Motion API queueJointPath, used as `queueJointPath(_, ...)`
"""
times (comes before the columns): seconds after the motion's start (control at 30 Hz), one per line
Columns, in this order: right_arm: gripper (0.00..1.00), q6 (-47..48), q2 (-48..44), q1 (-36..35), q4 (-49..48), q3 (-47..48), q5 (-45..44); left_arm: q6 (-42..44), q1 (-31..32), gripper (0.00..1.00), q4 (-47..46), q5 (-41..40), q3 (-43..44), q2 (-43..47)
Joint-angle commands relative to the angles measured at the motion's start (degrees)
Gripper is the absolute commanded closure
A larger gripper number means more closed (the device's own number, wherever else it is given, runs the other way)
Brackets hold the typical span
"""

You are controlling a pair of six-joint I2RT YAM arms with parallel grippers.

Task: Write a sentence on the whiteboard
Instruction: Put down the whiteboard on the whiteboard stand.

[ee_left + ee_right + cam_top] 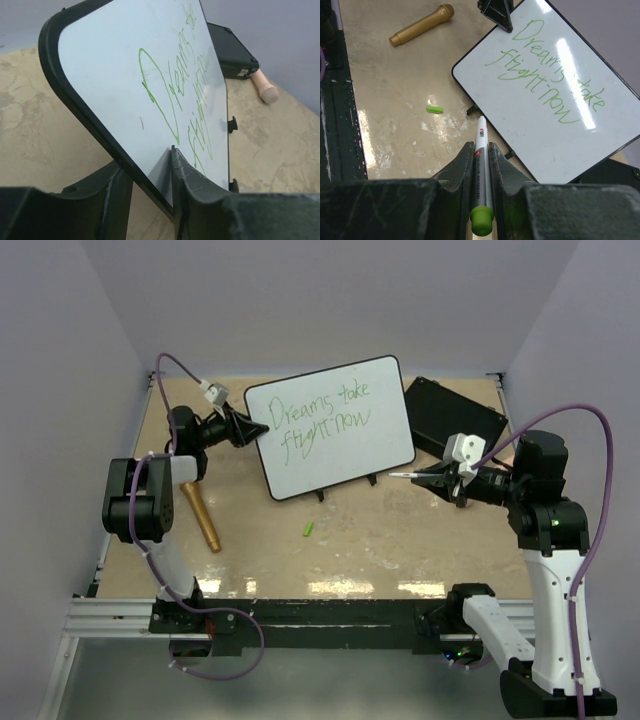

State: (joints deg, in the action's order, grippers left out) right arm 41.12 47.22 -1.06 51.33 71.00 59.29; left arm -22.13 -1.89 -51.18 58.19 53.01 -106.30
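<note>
With the left pincer [250, 428] open around the whiteboard's left edge, gets ready to brace it for writing.
Props it toward the back of the bench [400, 540], face leaning back, long axis left to right with the right end farther back, lettering [322, 418] running along it; pinches the marker [481, 137] in the right pincer [442, 480], tip aimed left at the board, not touching.

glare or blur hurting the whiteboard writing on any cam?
Top external: whiteboard evenly lit, writing legible; glare strips only on the table along its near edge. Right wrist: two bright glare streaks cross the whiteboard, washing out some letters. Left wrist: no glare, but the steep grazing angle foreshortens the writing badly.
</note>
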Motion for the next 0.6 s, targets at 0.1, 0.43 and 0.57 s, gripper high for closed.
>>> queueJointPath(0.1,1.00,-0.96,-0.55,0.01,-1.94,-0.07,-0.05,10.27,-1.01,0.56,-4.54,-3.17,-0.63,0.04)
queueJointPath(0.43,1.00,-0.96,-0.64,0.01,-1.85,0.01,-0.05,10.00,-1.19,0.31,-4.63,-6.25,-1.77,2.41)
queueJointPath(0.57,1.00,-0.96,-0.90,0.01,-1.94,-0.08,-0.14,9.83,-1.27,0.22,-4.63,-7.57,-2.30,3.38)
